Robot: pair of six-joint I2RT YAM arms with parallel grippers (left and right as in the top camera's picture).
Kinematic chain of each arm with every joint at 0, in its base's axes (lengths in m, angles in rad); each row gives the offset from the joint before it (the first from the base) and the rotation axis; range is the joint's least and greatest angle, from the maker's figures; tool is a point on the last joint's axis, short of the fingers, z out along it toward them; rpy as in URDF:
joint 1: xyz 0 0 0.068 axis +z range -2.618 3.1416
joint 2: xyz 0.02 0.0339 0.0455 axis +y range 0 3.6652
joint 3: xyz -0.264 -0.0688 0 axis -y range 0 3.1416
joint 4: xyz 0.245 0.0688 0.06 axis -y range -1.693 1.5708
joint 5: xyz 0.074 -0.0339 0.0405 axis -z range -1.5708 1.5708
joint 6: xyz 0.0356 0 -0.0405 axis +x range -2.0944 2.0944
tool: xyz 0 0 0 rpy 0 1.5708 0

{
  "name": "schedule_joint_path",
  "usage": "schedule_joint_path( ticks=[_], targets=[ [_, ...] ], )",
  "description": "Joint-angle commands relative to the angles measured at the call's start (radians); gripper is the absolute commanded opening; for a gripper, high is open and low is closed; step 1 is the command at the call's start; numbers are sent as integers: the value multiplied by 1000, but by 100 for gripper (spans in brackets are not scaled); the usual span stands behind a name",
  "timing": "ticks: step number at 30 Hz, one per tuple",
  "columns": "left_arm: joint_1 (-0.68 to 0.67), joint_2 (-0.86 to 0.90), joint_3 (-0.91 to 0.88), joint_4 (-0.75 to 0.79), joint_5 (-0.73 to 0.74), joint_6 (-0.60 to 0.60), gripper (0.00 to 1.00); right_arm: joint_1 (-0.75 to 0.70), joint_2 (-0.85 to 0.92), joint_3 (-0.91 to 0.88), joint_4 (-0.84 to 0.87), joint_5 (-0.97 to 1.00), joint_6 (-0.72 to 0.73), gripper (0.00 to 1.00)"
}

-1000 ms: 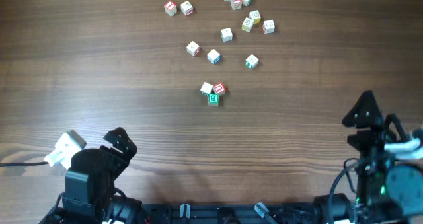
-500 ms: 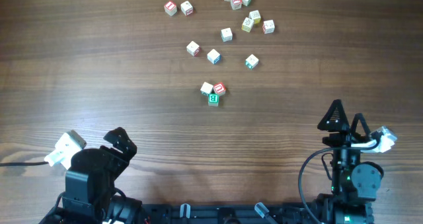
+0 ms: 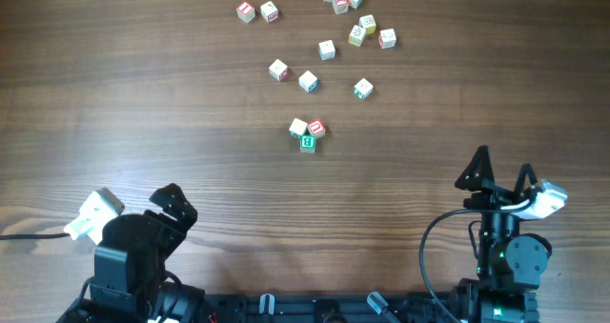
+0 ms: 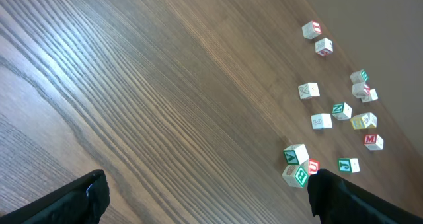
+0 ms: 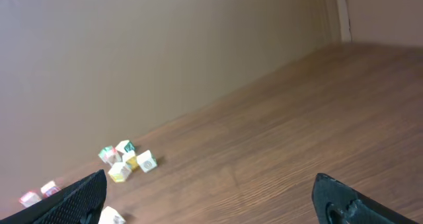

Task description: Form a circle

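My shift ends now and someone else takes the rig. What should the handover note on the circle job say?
Left claw: open, empty, at the near edge.
Right claw: open, empty, at the near edge, well clear of the cubes.
Cubes: three-cube cluster around the middle of the table; loose cubes scattered beyond it toward the far side.
Done: no ring formed yet.
Left: arrange all the cubes into a circle.

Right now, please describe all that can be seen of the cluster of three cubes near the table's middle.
The cluster is three small pale wooden blocks touching in a triangle: a pale-topped cube, a red-topped cube, a green-lettered cube. It lies flat on the wooden table, apart from the other cubes.
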Motion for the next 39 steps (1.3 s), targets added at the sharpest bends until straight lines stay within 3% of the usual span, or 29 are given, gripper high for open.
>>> schedule_joint_path(
  ticks=[1,25,29,32,37,39],
  targets=[
    [-5,3,-6,-1,-6,12,100,-5,-17,-2,5,-23,-68,100],
    [0,-1,-6,-2,-35,12,100,-6,-15,-2,5,-23,-61,100],
    [19,-114,-97,126,-65,42,100,-6,-15,-2,5,-23,-61,100],
    [33,-261,-240,288,-27,161,100,-6,-15,-2,5,-23,-61,100],
    [38,-416,-536,766,10,480,100,-6,-15,-2,5,-23,-61,100],
    [38,-452,-663,928,41,557,100,-6,-15,-2,5,-23,-61,100]
  ],
)
